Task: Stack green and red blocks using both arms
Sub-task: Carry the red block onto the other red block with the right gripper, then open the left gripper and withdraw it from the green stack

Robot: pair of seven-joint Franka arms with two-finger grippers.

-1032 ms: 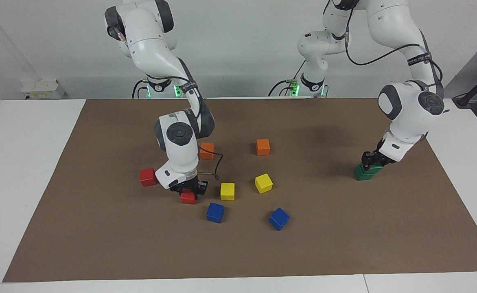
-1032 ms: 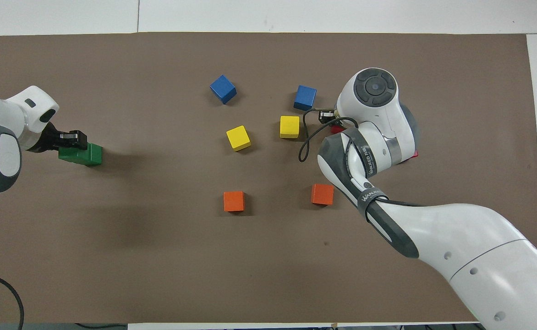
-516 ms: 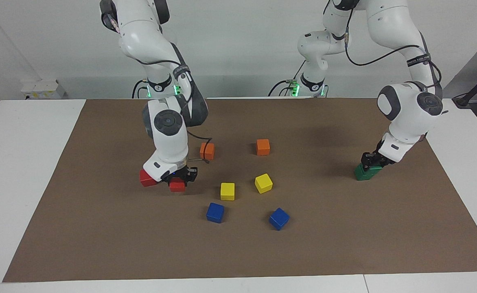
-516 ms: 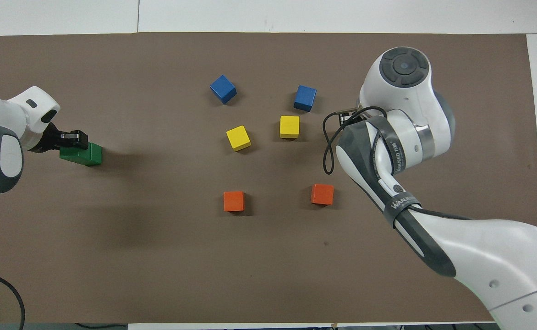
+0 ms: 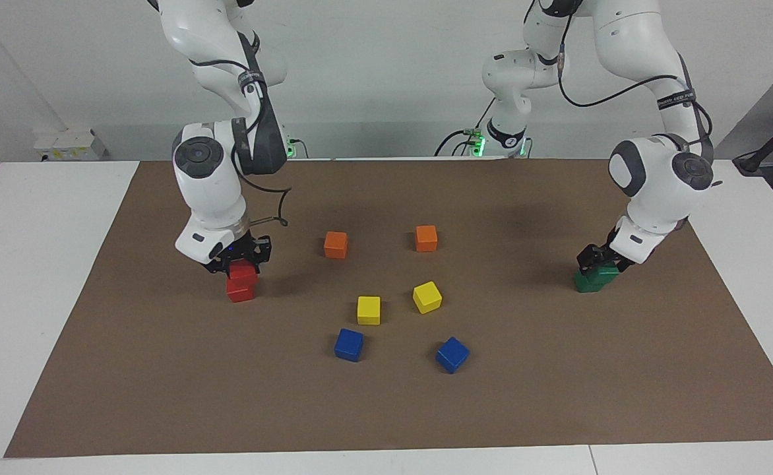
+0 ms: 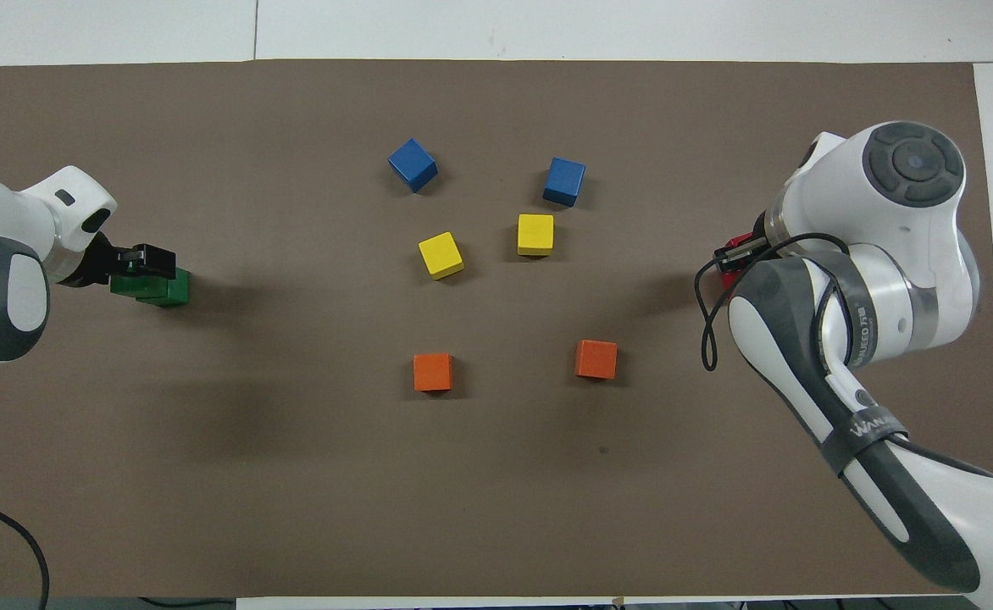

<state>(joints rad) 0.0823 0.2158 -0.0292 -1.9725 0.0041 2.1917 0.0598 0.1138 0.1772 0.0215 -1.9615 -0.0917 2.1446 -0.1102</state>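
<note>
The right gripper point(image 5: 242, 260) pinches the upper red block point(image 5: 243, 272) on the lower red block point(image 5: 239, 291). The left gripper point(image 5: 599, 259) is over the stacked green blocks point(image 5: 593, 278); its fingers are spread.

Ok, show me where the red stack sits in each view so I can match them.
Facing view: red stack at the brown mat's right-arm end, under the right gripper.
Overhead view: red stack mostly hidden by the right arm; only a sliver shows.
Shared landmark: the orange cube closest to the stack.
</note>
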